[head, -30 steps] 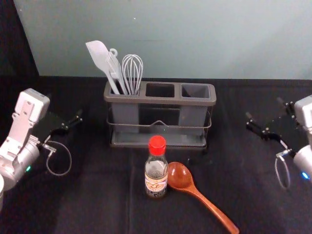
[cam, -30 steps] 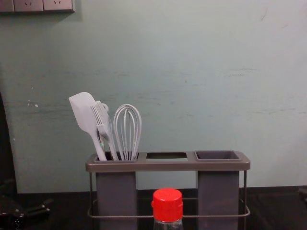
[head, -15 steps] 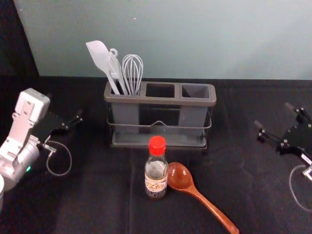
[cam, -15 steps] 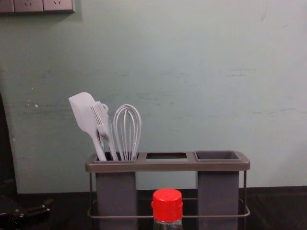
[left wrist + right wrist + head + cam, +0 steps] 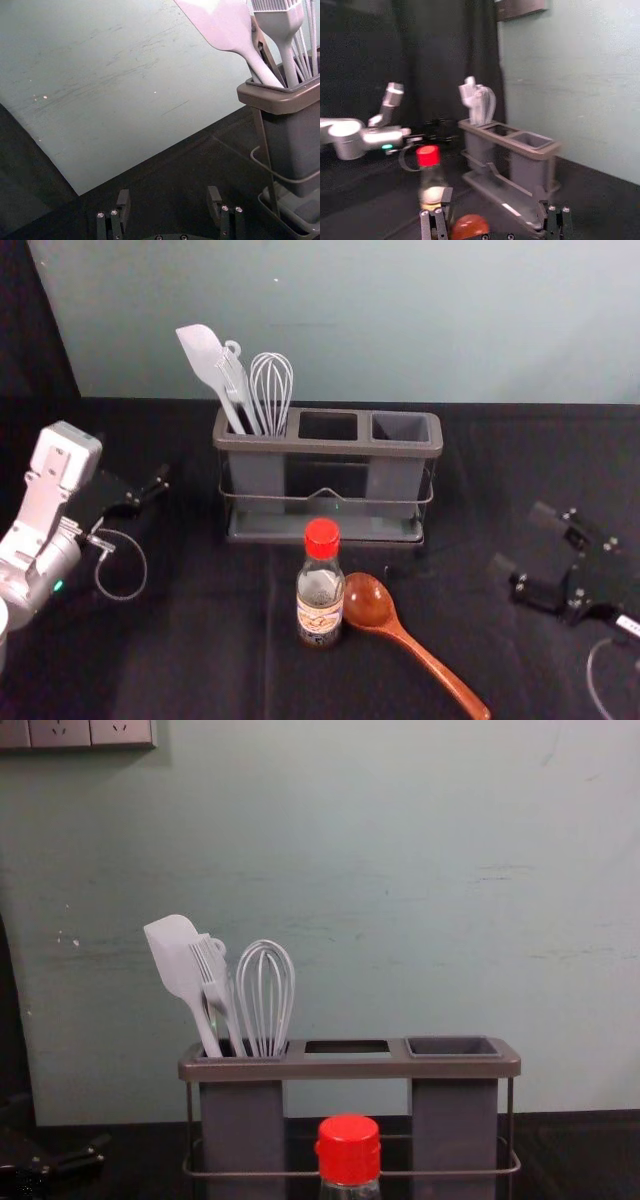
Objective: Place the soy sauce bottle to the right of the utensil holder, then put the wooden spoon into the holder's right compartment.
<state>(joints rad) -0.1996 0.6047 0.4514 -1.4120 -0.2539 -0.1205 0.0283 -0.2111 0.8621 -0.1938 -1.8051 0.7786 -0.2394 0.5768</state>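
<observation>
The soy sauce bottle [image 5: 320, 585], clear with a red cap, stands upright in front of the grey utensil holder [image 5: 330, 537]. Touching or nearly touching its right side is the bowl of the wooden spoon [image 5: 368, 602], whose handle slants toward the front right. My right gripper [image 5: 524, 540] hangs open to the right of both, away from them. In the right wrist view, nothing is between the fingers of the right gripper [image 5: 495, 200], and the bottle [image 5: 431, 185] shows beyond them. My left gripper [image 5: 152, 490] stays parked left of the holder; in its wrist view the left gripper [image 5: 169, 192] is open and empty.
A white spatula [image 5: 204, 355], a brush and a whisk [image 5: 272, 380] stand in the holder's left compartment. Its middle and right compartments [image 5: 402, 427] hold nothing visible. Behind the black-covered table [image 5: 200, 640] rises a pale wall [image 5: 400, 320].
The right gripper has risen and moved toward the table's front side and, over the last half second, somewhat left. Bottle, spoon, holder and left arm stay where they were.
</observation>
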